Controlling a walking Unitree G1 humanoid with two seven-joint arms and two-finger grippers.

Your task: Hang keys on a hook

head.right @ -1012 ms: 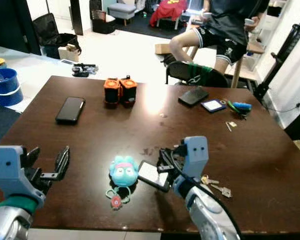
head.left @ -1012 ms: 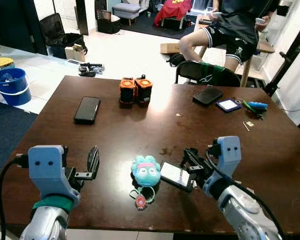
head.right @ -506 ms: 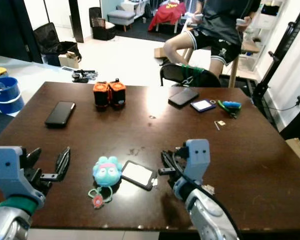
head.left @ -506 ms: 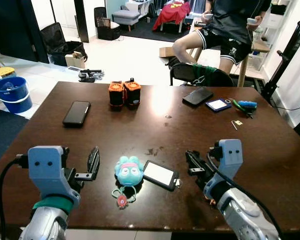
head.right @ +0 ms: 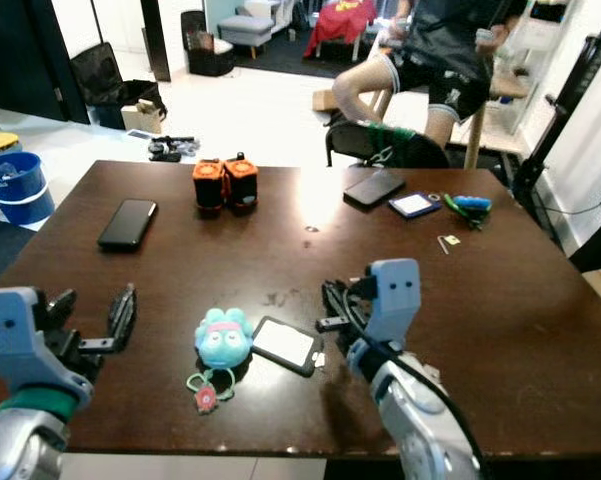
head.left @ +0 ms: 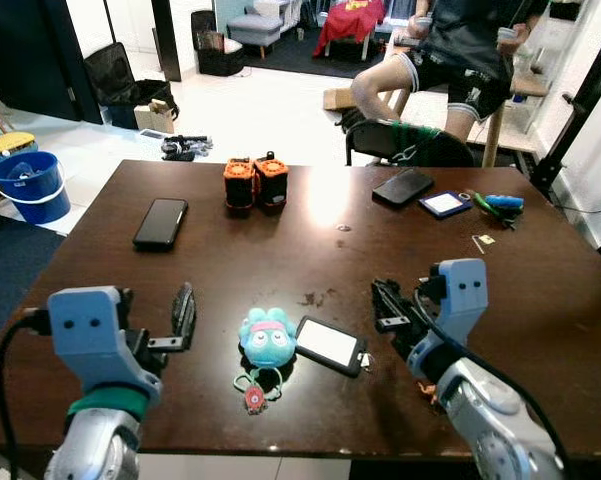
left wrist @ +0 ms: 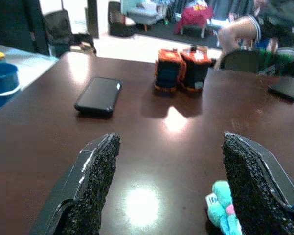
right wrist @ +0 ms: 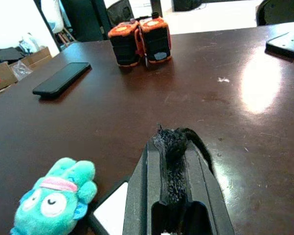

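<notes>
Right eye view, judging with care: seemingly keys (head.right: 432,372) on the table (head.right: 540,300) just beside the right forearm, behind the pressed-together right gripper (head.right: 330,305), so nearer to it than to the wide-spread left gripper (head.right: 90,312); long axis impossible to tell.

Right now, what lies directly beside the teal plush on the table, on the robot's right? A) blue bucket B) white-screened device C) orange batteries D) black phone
B: the white-screened device lies just right of the plush; the black phone and orange batteries sit farther back on the table.
</notes>
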